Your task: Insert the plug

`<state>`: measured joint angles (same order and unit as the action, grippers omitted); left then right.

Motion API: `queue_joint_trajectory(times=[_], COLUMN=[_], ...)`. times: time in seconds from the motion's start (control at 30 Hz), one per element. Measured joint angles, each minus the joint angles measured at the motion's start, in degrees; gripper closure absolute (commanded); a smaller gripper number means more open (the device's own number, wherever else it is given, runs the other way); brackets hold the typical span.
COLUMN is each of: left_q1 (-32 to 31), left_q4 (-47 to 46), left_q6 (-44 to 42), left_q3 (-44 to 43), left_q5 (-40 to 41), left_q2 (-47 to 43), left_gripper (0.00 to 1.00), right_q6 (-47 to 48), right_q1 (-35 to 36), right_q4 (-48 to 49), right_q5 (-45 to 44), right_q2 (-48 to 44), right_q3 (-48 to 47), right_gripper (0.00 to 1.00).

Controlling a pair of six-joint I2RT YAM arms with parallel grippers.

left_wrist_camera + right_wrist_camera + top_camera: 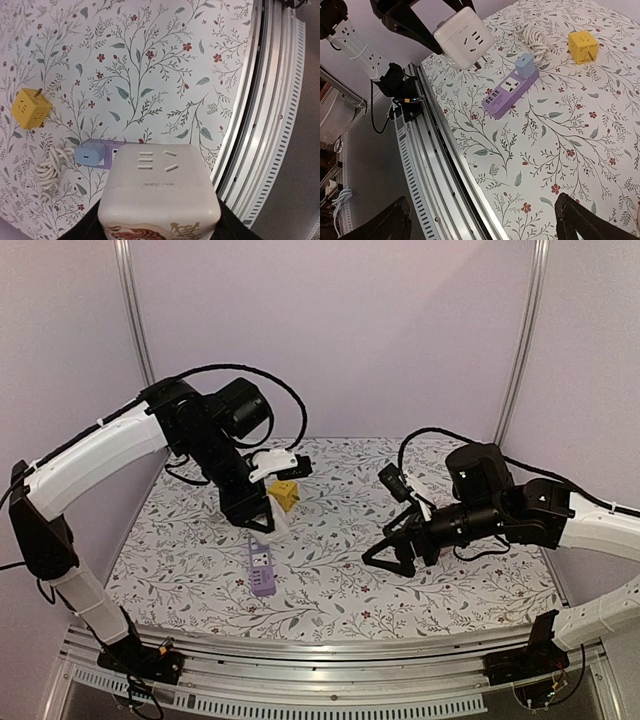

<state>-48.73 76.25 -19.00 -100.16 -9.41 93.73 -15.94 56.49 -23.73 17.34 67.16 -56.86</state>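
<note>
Floral table [480,580]: left gripper [258,510] clamped on white cube plug [463,37], raised near purple strip [510,92]. Align prongs [478,64] over free socket [510,85], descend straight. Idle right gripper [395,550] wide apart.

white cube plug [462,37] aloft, tilted, near the flat purple power strip [510,92]

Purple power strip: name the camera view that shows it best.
Right wrist view: the purple power strip lies unobstructed, with its sockets and the blue adapter on its end visible. Top external shows the strip small and partly hidden, details unreadable. Left wrist shows only one end, the rest hidden behind the white cube.
</note>
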Motion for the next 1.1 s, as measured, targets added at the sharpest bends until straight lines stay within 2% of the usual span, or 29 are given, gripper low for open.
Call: queue_joint_trajectory(times=[0.3, 0.57, 0.87, 1.1], left_q1=[0.7, 2.8, 6.4, 6.6], left_q4=[0.2, 0.7, 1.0, 0.4], left_q6=[-8.6, -11.2, -10.2, -8.6], left_q3=[1.9, 5.9, 6.4, 8.4], left_q5=[0.9, -0.9, -2.1, -2.0], left_q2=[3.5, 6.8, 9.2, 11.1], left_gripper=[1.0, 1.0, 1.0, 1.0], right_q6=[-0.7, -0.9, -1.7, -1.6], right_q1=[0.0, 0.0, 0.0, 0.0], right_q4=[-2.4, -5.3, -10.5, -14.6], right_q5=[-1.6, -2.9, -6.3, -7.7], right_q2=[-2.7, -3.2, -3.9, -4.1], right_q3=[1.4, 2.0, 2.1, 1.2], right_gripper=[0.01, 0.01, 0.01, 0.01])
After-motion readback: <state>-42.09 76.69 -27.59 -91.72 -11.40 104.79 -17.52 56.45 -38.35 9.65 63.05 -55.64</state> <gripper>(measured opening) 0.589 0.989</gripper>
